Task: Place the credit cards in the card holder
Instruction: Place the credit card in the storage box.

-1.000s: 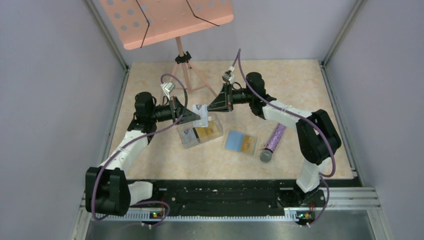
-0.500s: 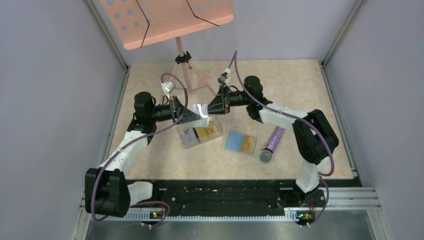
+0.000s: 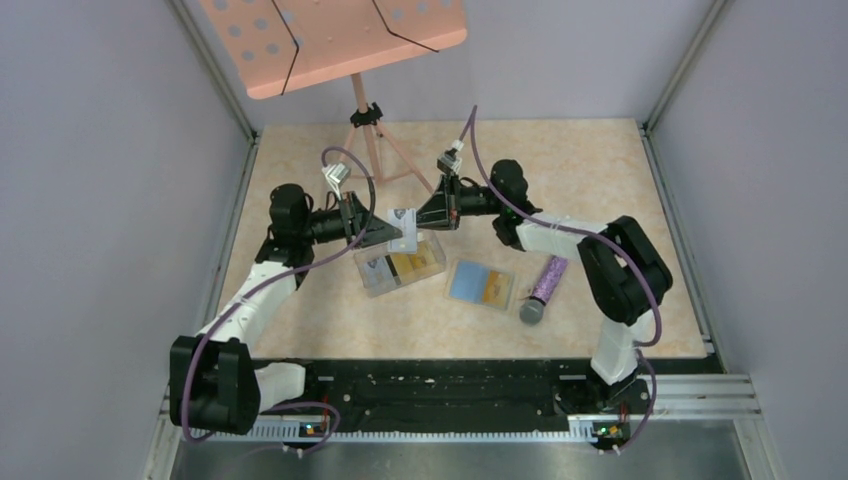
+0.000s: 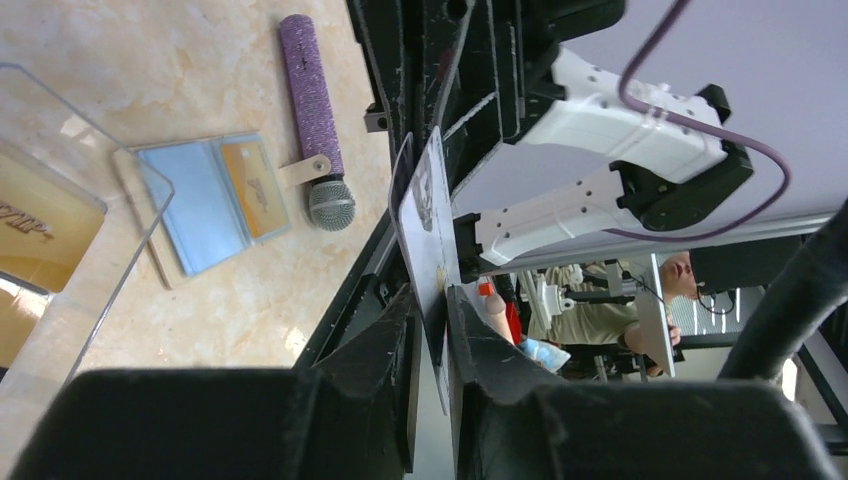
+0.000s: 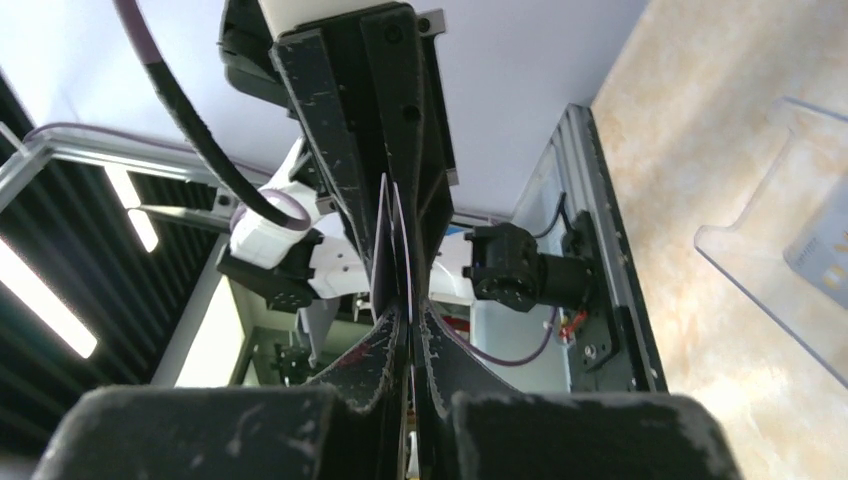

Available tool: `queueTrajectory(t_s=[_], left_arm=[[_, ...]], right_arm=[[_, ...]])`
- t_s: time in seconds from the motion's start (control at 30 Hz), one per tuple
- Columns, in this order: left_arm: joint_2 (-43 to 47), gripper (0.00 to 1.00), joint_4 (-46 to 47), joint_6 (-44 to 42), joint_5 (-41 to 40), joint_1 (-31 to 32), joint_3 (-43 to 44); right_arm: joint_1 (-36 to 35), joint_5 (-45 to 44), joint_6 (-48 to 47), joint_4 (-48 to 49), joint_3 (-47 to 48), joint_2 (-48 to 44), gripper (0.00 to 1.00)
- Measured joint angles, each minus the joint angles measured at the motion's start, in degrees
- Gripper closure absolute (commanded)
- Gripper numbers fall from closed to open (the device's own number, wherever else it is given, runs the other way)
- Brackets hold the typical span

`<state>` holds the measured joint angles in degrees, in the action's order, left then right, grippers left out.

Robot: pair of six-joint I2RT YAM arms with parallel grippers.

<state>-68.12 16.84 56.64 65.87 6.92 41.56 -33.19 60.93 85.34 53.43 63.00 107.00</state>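
A white printed credit card (image 3: 403, 229) is held upright in the air above the clear box, gripped from the right side. My left gripper (image 3: 391, 233) is opening at its left edge, and the card (image 4: 430, 225) stands between the jaws (image 4: 430, 298) in the left wrist view. My right gripper (image 3: 417, 219) is shut on the opposite edge; the right wrist view shows the thin card (image 5: 393, 245) running edge-on into its jaws (image 5: 410, 318). The card holder (image 3: 482, 285) lies open on the table, light blue inside with a gold card in its right half, and also shows in the left wrist view (image 4: 205, 198).
A clear plastic box (image 3: 400, 266) with gold and dark cards sits below the grippers. A purple microphone (image 3: 546, 285) lies right of the card holder. A pink music stand (image 3: 335, 40) stands at the back, its tripod legs (image 3: 375, 150) on the table.
My right gripper has moved a little left toward the left gripper and now grips the white card's free edge. The left arm has barely moved.
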Motion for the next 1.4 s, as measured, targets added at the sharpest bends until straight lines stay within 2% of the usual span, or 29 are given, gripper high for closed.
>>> queueTrajectory(t_s=[0.27, 0.43, 0.53, 0.73, 0.93, 1.07, 1.13, 1.27, 1.4], left_arm=[[-0.04, 0.87, -5.51, -4.52, -3.13, 0.24, -0.02], [-0.04, 0.94, -8.59, -6.95, -4.5, 0.31, -0.02], [-0.04, 1.0, -10.8, -8.39, -5.66, 0.31, -0.13], [-0.76, 1.0, -15.13, -12.17, -9.75, 0.31, 0.0], [-5.6, 1.0, -22.51, -16.63, -16.68, 0.31, 0.02], [-8.48, 1.0, -24.28, -18.62, -20.22, 0.83, 0.02], [-10.05, 0.96, -24.79, -19.61, -21.73, 1.66, 0.02], [-13.88, 0.73, -26.47, -21.62, -24.55, 4.39, 0.79], [-17.0, 0.65, -32.74, -24.44, -30.34, 8.63, 5.75]], right_arm=[[0.74, -5.09, -26.34, -38.32, 7.43, -7.5, 1.0], [1.11, -9.99, -37.35, -54.14, 10.8, -9.09, 1.0], [1.84, -12.41, -40.74, -59.19, 10.93, -10.14, 1.0], [6.32, -16.59, -45.97, -66.49, 10.08, -12.22, 1.0], [10.56, -18.23, -49.9, -71.1, 6.67, -15.98, 1.0], [12.26, -19.15, -52.24, -73.48, 3.56, -18.29, 1.0], [12.83, -19.85, -53.22, -74.27, 1.75, -19.41, 1.0], [13.99, -22.18, -55.41, -76.41, -1.05, -20.59, 1.0], [14.38, -24.39, -57.37, -77.83, -2.95, -20.61, 1.0]])
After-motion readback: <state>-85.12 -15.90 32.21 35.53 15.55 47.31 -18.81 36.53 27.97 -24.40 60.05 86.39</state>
